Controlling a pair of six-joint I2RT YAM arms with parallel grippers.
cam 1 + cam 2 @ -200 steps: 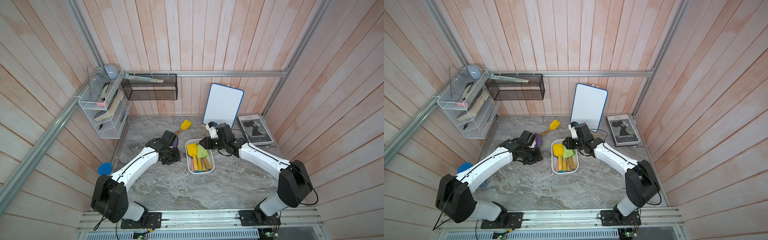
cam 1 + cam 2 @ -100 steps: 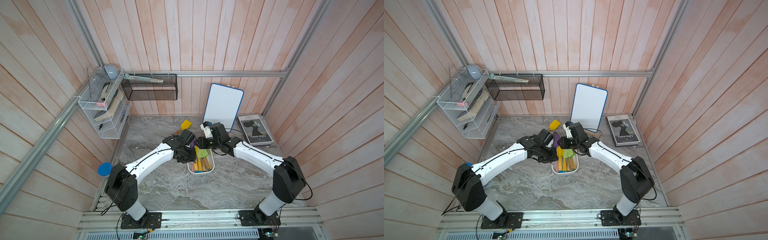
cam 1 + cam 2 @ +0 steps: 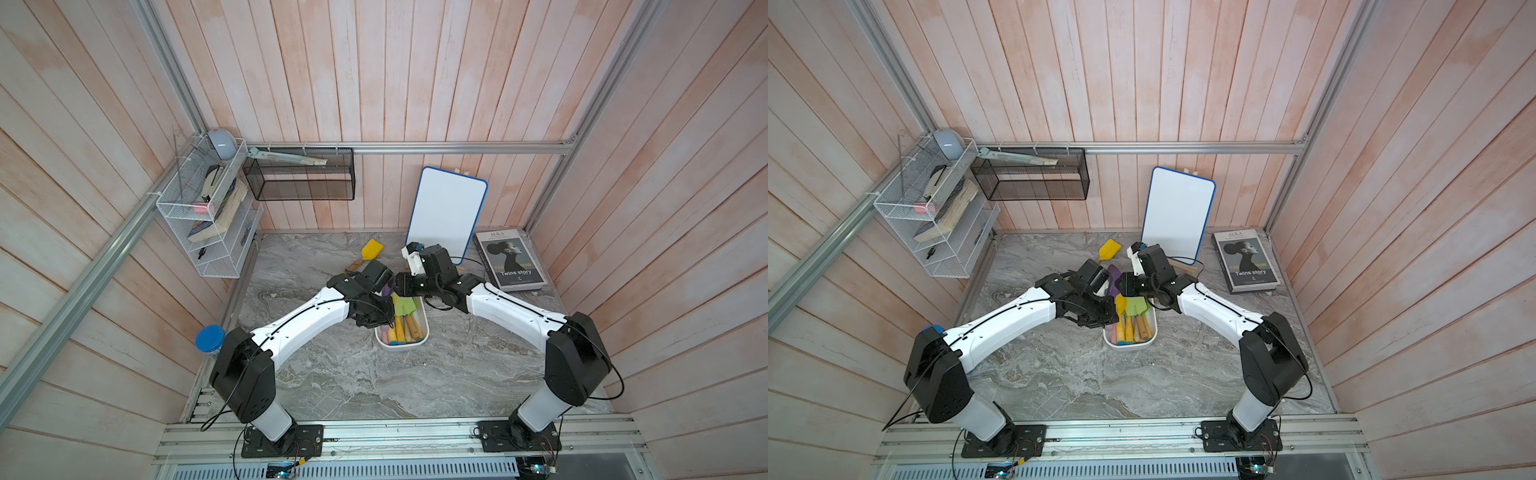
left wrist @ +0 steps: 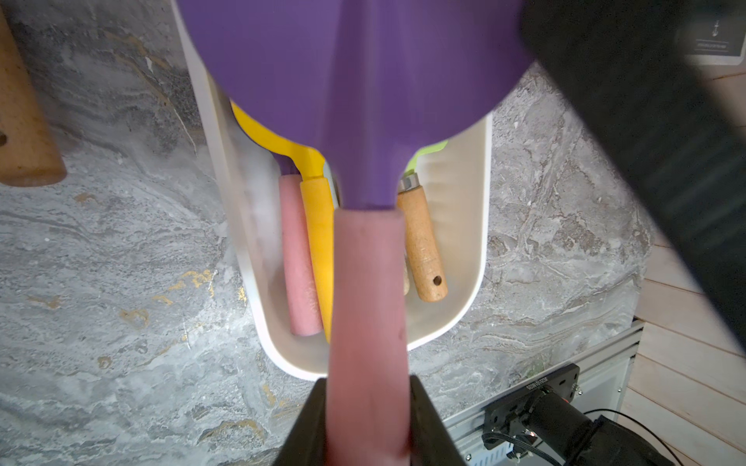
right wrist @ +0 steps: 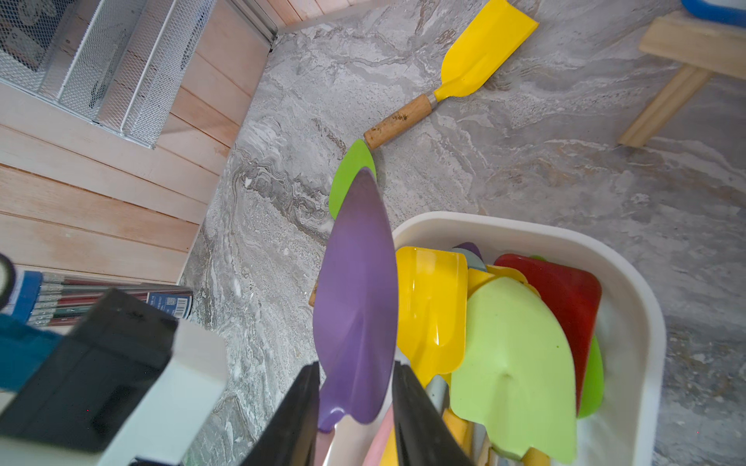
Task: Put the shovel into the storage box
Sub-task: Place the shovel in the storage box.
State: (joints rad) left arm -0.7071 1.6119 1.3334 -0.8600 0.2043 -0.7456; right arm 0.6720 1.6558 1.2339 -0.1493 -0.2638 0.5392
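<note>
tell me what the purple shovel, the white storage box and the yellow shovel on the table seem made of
purple shovel: smooth, evenly coloured blade, probably plastic; pink handle, perhaps foam or rubber.
storage box: smooth white moulded plastic, seamless rounded walls.
loose yellow shovel: shiny blade, painted metal or plastic; wood-grain handle.

The shovel (image 4: pixel 355 80) has a pointed purple blade and a pink handle. The left fingers (image 4: pixel 428 427) pinch the handle, and the shovel hangs over the box's left rim with its tip toward the bench's back edge. The box (image 3: pixel 401 345), a white rounded tub, sits near the bench's middle, lengthwise front to back. It holds other shovels (image 3: pixel 405 305), their yellow, green and red blades at its back end and their handles toward the front.
</note>
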